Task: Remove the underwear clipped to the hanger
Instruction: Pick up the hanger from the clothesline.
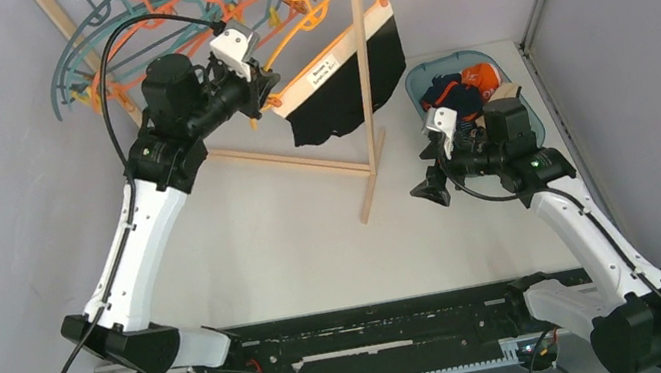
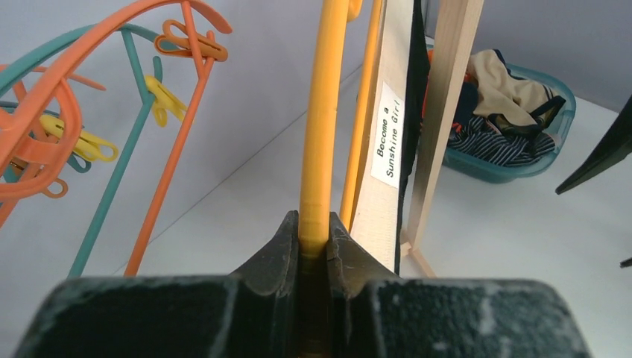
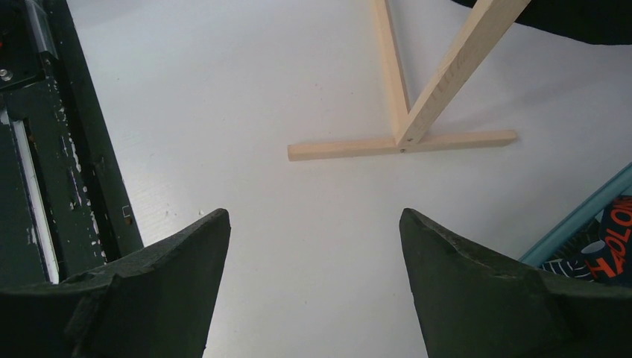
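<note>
The table [image 1: 294, 233] carries a wooden rack [image 1: 364, 59], and beside it a teal basin [image 1: 414, 89] takes the pairs already freed. One pair of black briefs [image 1: 341, 93] with a white labelled waistband hangs clipped to a yellow hanger [image 2: 317, 149]. I have my left hand [image 2: 313, 220] pinched on that hanger's arm, I judge to steady it. My right hand [image 3: 313, 224] waits wide and empty above the rack's foot.
</note>
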Robot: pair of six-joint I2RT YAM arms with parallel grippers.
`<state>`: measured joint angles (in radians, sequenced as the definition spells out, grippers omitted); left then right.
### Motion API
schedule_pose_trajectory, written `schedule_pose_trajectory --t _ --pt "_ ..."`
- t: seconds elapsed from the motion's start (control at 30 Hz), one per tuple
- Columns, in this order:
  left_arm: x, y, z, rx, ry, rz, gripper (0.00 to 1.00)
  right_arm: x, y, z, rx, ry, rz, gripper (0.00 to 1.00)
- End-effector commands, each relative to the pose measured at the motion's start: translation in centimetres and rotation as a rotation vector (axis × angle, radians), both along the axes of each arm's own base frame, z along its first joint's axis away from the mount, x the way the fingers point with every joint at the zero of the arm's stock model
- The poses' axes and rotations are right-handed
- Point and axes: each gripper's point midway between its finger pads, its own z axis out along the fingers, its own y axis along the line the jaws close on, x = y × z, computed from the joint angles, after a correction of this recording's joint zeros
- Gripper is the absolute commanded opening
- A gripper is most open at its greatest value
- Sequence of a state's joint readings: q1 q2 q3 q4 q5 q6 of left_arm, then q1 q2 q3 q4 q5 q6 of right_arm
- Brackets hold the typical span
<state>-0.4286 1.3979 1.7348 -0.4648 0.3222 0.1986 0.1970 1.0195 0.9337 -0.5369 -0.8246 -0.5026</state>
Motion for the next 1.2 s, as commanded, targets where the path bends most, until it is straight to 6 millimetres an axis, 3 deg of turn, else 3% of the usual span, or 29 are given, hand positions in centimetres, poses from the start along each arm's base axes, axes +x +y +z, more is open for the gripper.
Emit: schedule_pose_trajectory --t 0.0,0.53,0.9,1.17 --pt "-0.6 0.5 5.7 -0.131 -0.181 0.016 0.00 0.0 0.2 0.4 0.004 -0.032 0.021 0.83" --pt "-2.2 3.2 4.9 -0.120 -0.285 0.107 0.00 0.0 0.4 0.4 0.012 -0.020 0.026 0.82" --pt "-1.8 3.2 4.0 -0.146 -0.283 0.120 0.00 0.0 0.5 0.1 0.013 -0.017 0.026 0.82" --pt "-4.8 7.5 1.4 0.021 -0.318 0.241 0.00 -0.4 0.7 0.6 0.029 -0.020 0.037 0.82"
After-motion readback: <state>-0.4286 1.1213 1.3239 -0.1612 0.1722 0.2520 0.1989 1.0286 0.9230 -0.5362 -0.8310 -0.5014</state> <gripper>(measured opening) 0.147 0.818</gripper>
